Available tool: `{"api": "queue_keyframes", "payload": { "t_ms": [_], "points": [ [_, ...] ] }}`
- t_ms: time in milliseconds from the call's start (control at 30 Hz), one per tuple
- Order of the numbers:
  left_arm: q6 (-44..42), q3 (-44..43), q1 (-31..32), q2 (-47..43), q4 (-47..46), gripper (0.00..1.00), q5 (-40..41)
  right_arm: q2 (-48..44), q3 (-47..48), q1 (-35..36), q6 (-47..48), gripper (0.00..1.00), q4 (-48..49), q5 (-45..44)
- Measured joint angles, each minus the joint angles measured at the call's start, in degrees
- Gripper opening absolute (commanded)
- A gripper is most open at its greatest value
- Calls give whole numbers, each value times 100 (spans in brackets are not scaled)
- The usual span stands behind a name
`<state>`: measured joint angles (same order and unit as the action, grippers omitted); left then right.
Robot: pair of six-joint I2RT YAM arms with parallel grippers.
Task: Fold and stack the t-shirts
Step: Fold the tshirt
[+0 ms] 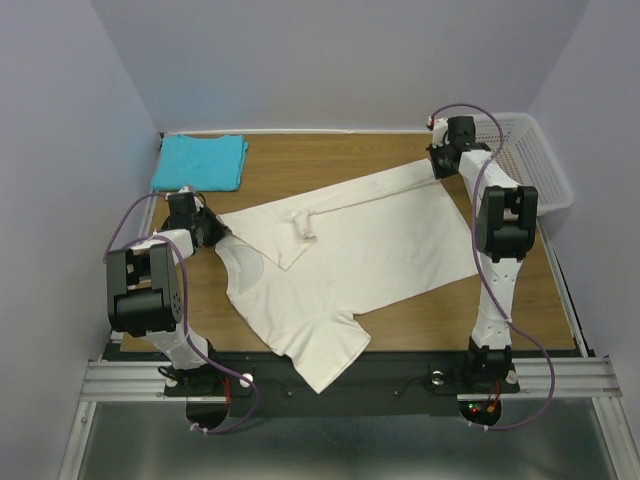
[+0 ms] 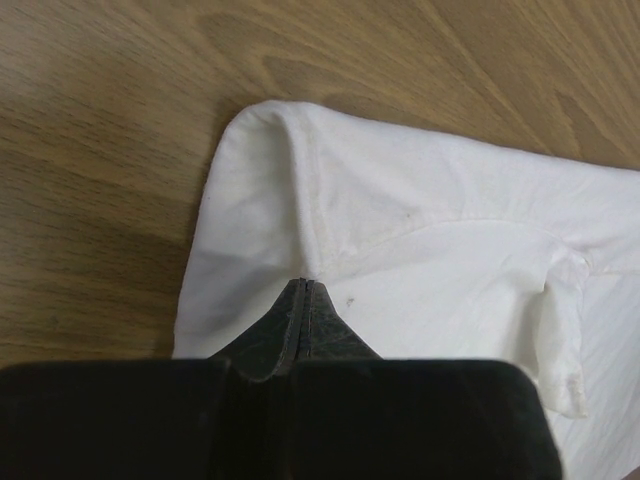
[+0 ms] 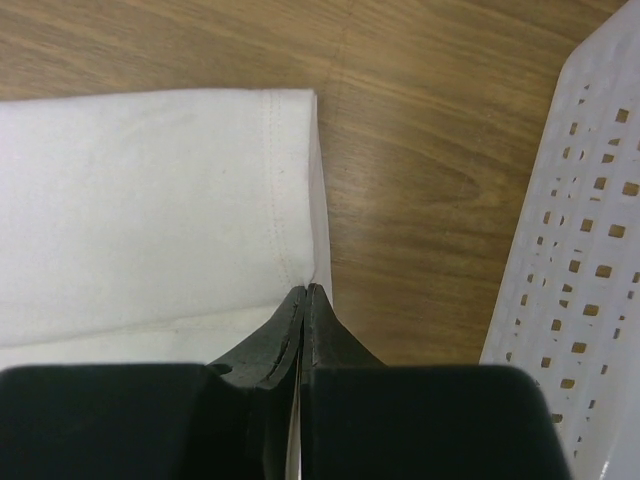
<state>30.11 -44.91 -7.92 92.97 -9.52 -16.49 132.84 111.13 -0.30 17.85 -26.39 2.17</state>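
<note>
— Wooden tabletop (image 1: 400, 325), pale walls all round. What is on it for me?

— Your cream t-shirt (image 1: 370, 250) lies spread on a slant across the middle. One sleeve is folded in over the chest and the other reaches past the near edge. The turquoise t-shirt (image 1: 200, 162) sits folded at the far left corner, well apart from it. The mesh basket (image 1: 540, 165) stands at the far right.

— And my hands?

— Your left hand (image 2: 303, 290) is closed tight at the shoulder beside the collar, and it looks pinched on the cloth bunched at its tips. Your right hand (image 3: 308, 292) is clamped on the far hem corner, with a sliver of white between its jaws, near the basket.

— Which step, then?

— I judge you are partway through the lengthwise fold of the cream shirt. You hold one long side at both ends, and it is already carried over. Next you need to open both hands and let go of the laid fold. Stacking it on the turquoise one comes later.
</note>
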Motion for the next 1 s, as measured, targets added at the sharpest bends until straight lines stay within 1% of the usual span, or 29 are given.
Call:
{"api": "queue_keyframes", "payload": {
  "t_ms": [67,100,133,167,200,267,300,333,367,433,533,600,667,767,833,867,933,1000],
  "points": [
    [-9,-17,0,9,-2,0,-22,4,-66,0,42,20,-17,-22],
    [-20,-31,0,17,-7,0,-50,4,-87,0,72,29,-9,-33],
    [-26,-42,0,24,-4,0,-74,4,-111,0,87,33,2,-39],
    [-31,-50,0,28,-2,3,-101,4,-155,0,133,36,7,-50],
    [-37,-57,0,28,-4,8,-131,2,-199,-2,149,41,13,-50],
    [-70,-76,0,28,-7,16,-223,-17,-282,0,173,45,2,-46],
    [-92,-90,-2,28,-4,23,-264,-31,-332,0,181,45,15,-42],
    [-90,-103,0,28,-9,26,-308,-68,-339,0,188,46,-9,-35],
    [-105,-122,-2,17,-11,33,-374,-127,-341,0,177,48,-24,-11],
    [-138,-144,-2,-15,-11,38,-461,-232,-341,0,160,48,-28,28],
    [-160,-162,-2,-175,-11,46,-619,-667,-461,55,144,50,-61,221],
    [-203,-164,-2,-387,-9,49,-713,-1032,-566,87,144,50,-63,487],
    [-245,-173,-2,-557,-9,49,-763,-1368,-691,155,151,50,-61,809],
    [-354,-197,-2,-881,26,49,-772,-1801,-927,356,122,50,-76,1705],
    [-407,-199,-2,-1082,66,49,-769,-1998,-1132,658,20,50,-50,2415],
    [-420,-199,-2,-1198,107,49,-769,-2033,-1193,743,-2,50,-61,2581],
    [-409,-160,-2,-1421,127,49,-859,-2059,-1429,1279,-181,50,-96,3171],
    [-374,-4,2,-1655,122,49,-984,-1991,-1528,1794,-361,50,-192,3460]
  ]
}}
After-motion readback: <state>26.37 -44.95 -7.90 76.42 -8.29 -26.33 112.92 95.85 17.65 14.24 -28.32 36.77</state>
